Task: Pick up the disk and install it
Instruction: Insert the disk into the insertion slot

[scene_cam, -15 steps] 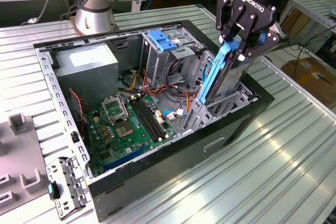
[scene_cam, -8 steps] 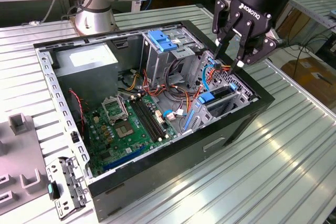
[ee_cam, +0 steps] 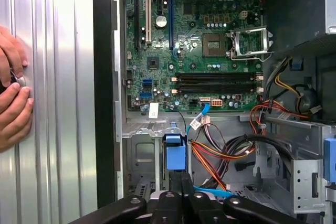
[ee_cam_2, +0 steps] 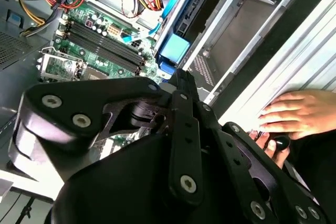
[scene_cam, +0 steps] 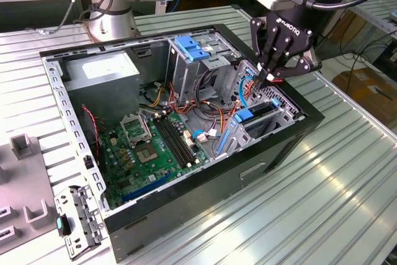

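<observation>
The gripper (scene_cam: 268, 77) hangs with its fingers (scene_cam: 267, 57) nearly together, nothing between them, just above the drive bay (scene_cam: 284, 118) at the exterior view's right end of the open case (scene_cam: 186, 209). The disk (scene_cam: 260, 112) sits slotted in that bay, its blue rail (ee_cam: 176, 153) facing the motherboard (scene_cam: 146, 153). A person's hands (ee_cam: 13, 95) rest on the ribbed table (scene_cam: 335, 184) beside the case.

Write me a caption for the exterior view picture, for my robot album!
Robot gripper, fingers nearly closed, hangs over the drive bays of an open computer case, next to the green motherboard.
</observation>
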`<move>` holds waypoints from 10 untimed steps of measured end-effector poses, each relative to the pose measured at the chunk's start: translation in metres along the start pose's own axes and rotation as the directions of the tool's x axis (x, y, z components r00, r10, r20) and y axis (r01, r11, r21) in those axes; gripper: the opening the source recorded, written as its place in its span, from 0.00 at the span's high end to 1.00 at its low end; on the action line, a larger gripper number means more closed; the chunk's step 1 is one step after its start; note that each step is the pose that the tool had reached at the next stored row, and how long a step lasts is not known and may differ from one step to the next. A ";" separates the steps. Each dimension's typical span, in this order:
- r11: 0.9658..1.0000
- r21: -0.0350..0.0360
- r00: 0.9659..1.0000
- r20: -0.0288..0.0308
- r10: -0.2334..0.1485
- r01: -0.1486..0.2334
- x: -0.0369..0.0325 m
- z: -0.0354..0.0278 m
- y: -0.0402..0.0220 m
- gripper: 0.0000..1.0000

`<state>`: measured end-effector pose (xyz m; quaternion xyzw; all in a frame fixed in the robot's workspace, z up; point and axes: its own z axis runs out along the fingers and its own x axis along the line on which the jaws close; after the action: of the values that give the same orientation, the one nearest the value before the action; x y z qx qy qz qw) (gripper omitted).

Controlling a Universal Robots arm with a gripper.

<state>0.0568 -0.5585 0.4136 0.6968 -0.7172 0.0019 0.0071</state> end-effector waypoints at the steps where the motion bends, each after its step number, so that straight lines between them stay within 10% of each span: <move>1: 1.000 0.000 1.000 0.000 0.000 0.000 -0.0001 0.0026 0.0000 0.88; 10: 1.000 0.000 1.000 0.000 -0.002 0.002 -0.0003 0.0251 -0.0002 0.89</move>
<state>0.0568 -0.5585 0.3885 0.6975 -0.7166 0.0019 0.0071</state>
